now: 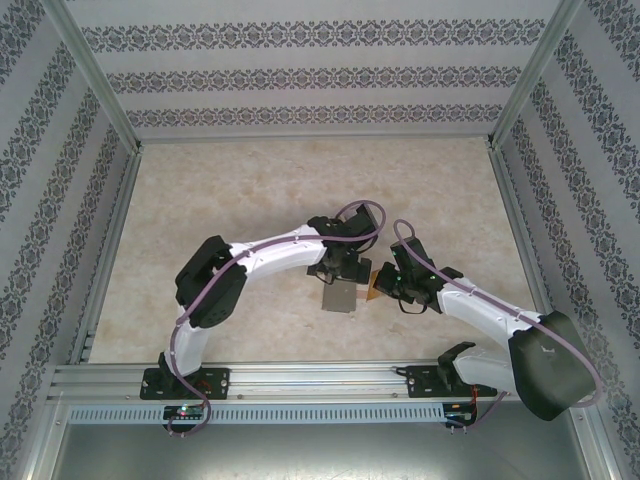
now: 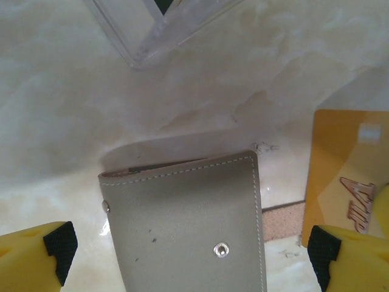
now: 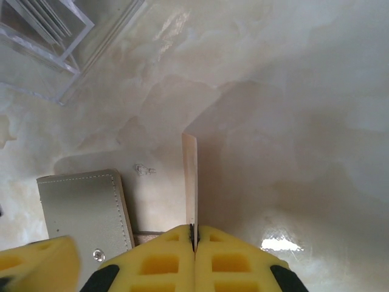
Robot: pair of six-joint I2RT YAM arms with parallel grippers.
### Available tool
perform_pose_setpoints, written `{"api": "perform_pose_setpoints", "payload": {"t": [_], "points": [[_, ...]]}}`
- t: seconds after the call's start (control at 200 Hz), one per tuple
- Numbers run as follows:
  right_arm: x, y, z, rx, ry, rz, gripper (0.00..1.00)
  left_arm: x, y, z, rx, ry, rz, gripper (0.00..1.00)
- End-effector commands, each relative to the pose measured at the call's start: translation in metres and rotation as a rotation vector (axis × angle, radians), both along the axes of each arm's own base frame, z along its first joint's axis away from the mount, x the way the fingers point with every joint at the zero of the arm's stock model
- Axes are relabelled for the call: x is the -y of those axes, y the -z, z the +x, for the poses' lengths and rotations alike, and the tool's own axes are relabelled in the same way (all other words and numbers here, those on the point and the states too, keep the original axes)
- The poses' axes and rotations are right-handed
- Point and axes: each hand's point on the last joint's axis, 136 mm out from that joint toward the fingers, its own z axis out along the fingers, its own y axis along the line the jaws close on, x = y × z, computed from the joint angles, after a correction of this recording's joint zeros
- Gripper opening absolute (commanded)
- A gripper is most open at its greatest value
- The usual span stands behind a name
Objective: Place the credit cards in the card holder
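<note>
left pincer (image 2: 191,258): apart, over holder (image 2: 182,213)
right pincer (image 3: 194,231): clamped on card (image 3: 190,182)
card: likely light, stiff, slick; pinch flat faces near end

The right gripper (image 3: 194,234) has its yellow fingers pressed together on a card (image 3: 190,182). The card stands on edge and is seen end-on, as a thin pale strip rising from the fingertips. Whether it touches the table (image 3: 304,121), a glossy cream marbled surface, cannot be told. Left of the card and apart from it, the grey holder (image 3: 82,204) lies flat, stitched along its rim, with a metal snap (image 3: 98,254) about midway down. A clear box (image 3: 51,48) sits beyond the holder, at upper left.
</note>
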Motion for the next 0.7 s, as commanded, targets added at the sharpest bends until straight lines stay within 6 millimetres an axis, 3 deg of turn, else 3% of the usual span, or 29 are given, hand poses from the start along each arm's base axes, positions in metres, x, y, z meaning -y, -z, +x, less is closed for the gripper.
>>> {"api": "perform_pose_setpoints", "payload": {"t": [0.0,0.395,0.694], "points": [[0.009,0.016,-0.011,-0.051,-0.004,-0.035,0.03,-0.012,0.010,-0.009,-0.030,0.012,0.109,0.99],[0.014,0.024,-0.015,-0.069,0.010,-0.044,0.03,-0.005,0.029,-0.007,-0.064,0.011,0.165,0.99],[0.019,0.027,-0.016,-0.080,0.016,-0.069,0.03,-0.022,0.038,-0.009,-0.066,-0.001,0.250,0.99]]}}
